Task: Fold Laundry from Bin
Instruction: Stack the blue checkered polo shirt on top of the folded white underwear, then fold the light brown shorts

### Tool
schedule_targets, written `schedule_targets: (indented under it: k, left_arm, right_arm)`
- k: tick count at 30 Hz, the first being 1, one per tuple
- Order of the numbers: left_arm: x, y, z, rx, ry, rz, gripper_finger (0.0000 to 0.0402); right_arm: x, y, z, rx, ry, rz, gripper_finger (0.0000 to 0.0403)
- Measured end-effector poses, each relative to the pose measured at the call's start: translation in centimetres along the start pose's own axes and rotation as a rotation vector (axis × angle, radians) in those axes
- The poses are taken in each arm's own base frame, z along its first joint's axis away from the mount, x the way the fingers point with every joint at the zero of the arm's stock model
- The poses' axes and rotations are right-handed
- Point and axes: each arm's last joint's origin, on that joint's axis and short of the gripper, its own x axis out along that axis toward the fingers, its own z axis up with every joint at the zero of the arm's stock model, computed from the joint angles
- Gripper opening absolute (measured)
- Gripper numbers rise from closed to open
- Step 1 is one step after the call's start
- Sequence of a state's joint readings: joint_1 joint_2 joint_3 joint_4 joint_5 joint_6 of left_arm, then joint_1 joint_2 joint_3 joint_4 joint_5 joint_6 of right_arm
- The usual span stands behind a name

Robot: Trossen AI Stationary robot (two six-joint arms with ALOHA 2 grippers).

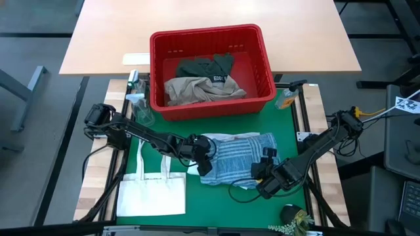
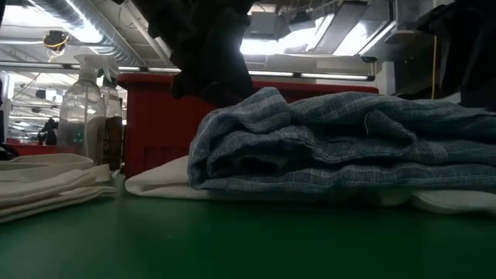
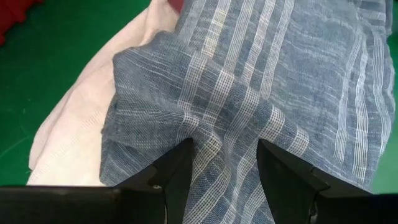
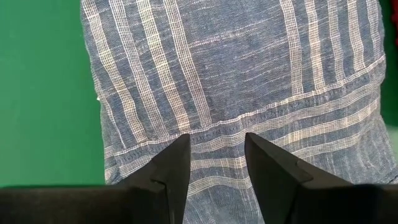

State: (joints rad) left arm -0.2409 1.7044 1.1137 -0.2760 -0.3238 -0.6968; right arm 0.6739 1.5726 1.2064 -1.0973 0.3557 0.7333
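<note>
We see both claws spread over the striped cloth on the green surface — left claw, right claw. Closing now, we risk pinching one layer only — the fold slumps. Bin holds more.

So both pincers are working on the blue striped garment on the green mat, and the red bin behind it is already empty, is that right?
Not quite: the red bin is not empty. The high view shows a tan garment and a dark green garment inside. The rest stands.

White garment mostly hidden under striped cloth; bin partly blocked, prob. by it.
</note>
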Motion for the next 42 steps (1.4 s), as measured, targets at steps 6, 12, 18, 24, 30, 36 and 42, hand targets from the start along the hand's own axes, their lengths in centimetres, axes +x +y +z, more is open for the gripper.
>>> schedule_targets:
  k: [6,12,18,24,30,36,42]
  left_arm:
    - [0.0,0.0,0.0,-0.001,-0.001,0.0,0.0172]
    - [0.0,0.0,0.1,-0.002,-0.007,0.006,0.0172]
    - [0.0,0.0,0.0,-0.002,-0.005,0.004,0.0172]
    - [0.2,-0.1,1.0,-0.026,-0.035,-0.081,0.0172]
    - [-0.4,-1.6,3.7,0.006,-0.245,-0.342,0.0172]
    - [-2.1,-2.2,6.8,0.092,-0.569,-0.486,0.0172]
    - [-5.1,-0.5,9.9,0.088,-0.806,-0.449,0.0172]
  right_arm:
    - [0.0,0.0,0.0,0.001,0.0,0.0,0.0154]
    - [0.0,0.0,0.0,0.002,0.006,0.006,0.0154]
    - [0.0,0.0,0.0,0.002,0.006,0.007,0.0154]
    - [0.0,0.0,0.0,0.002,0.006,0.007,0.0154]
    - [0.0,0.0,0.0,0.002,0.008,0.008,0.0154]
    - [0.0,0.1,-0.1,0.002,0.042,0.046,0.0154]
    - [0.0,0.2,-0.1,0.004,0.036,0.051,0.0154]
